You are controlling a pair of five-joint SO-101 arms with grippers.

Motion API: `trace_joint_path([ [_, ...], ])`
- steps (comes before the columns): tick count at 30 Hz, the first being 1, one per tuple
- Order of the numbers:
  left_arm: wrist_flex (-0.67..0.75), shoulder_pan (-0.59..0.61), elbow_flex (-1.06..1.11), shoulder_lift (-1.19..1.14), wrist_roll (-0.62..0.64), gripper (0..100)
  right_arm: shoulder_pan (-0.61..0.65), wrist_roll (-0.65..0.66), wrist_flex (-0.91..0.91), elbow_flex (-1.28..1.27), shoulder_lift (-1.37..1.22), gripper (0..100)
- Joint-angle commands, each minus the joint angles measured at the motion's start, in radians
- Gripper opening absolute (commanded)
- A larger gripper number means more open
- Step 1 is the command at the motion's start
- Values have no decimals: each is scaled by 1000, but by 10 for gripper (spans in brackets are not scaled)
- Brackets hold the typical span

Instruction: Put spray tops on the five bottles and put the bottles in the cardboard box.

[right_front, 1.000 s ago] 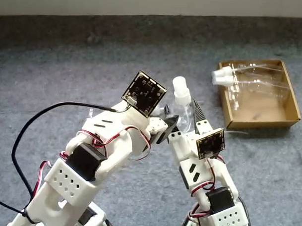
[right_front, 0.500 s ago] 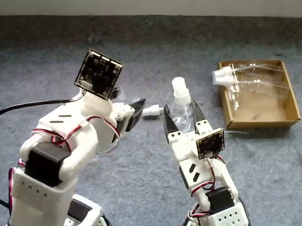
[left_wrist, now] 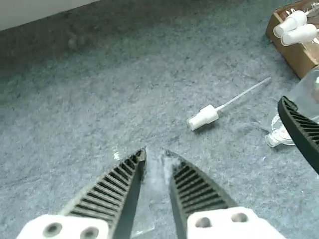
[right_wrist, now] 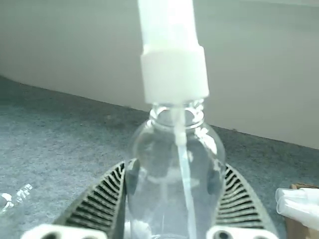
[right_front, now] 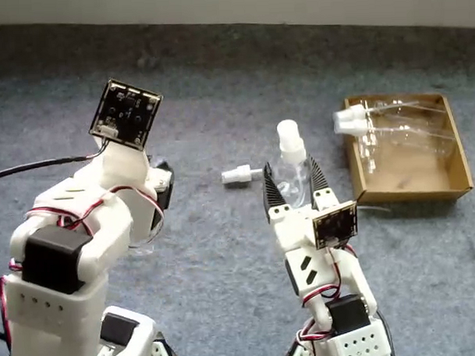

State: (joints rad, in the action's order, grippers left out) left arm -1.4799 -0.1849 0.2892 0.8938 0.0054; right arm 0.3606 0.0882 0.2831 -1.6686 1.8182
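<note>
My right gripper [right_front: 290, 172] [right_wrist: 173, 167] is shut on a clear upright bottle [right_front: 292, 182] [right_wrist: 172, 149] that carries a white spray top [right_front: 289, 137] [right_wrist: 172, 64]. A loose spray top [right_front: 237, 176] [left_wrist: 203, 117] with its thin tube lies on the carpet just left of that bottle. My left gripper [left_wrist: 154, 154] hangs farther left, jaws a narrow gap apart, over a clear bottle [right_front: 142, 244] [left_wrist: 158, 181] lying on the carpet. The cardboard box [right_front: 402, 194] [left_wrist: 294, 55] at the right holds two capped bottles [right_front: 400, 129].
Grey carpet covers the table, with a pale wall along the far edge. The left arm [right_front: 106, 214] stands tall over the near left. Open carpet lies between the held bottle and the box.
The left arm has swung left, away from the held bottle. The loose spray top now lies alone on the carpet. The right gripper has barely moved with its bottle.
</note>
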Motion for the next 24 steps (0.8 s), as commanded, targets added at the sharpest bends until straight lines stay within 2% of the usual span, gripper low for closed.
trace_joint_path([
  [1,-3,50,36,97,2,5,-35,-3,-22,-79,5,139],
  [5,28,50,226,205,2,5,-35,-3,-22,-79,5,139],
  [8,147,50,418,305,18,5,-36,-3,-22,-76,5,139],
  [13,388,50,740,513,187,8,-36,-5,-22,-73,5,139],
  [15,440,48,839,596,172,8,-38,-5,-22,-71,5,139],
  [24,468,48,1067,832,164,10,-191,-9,-19,-70,5,139],
])
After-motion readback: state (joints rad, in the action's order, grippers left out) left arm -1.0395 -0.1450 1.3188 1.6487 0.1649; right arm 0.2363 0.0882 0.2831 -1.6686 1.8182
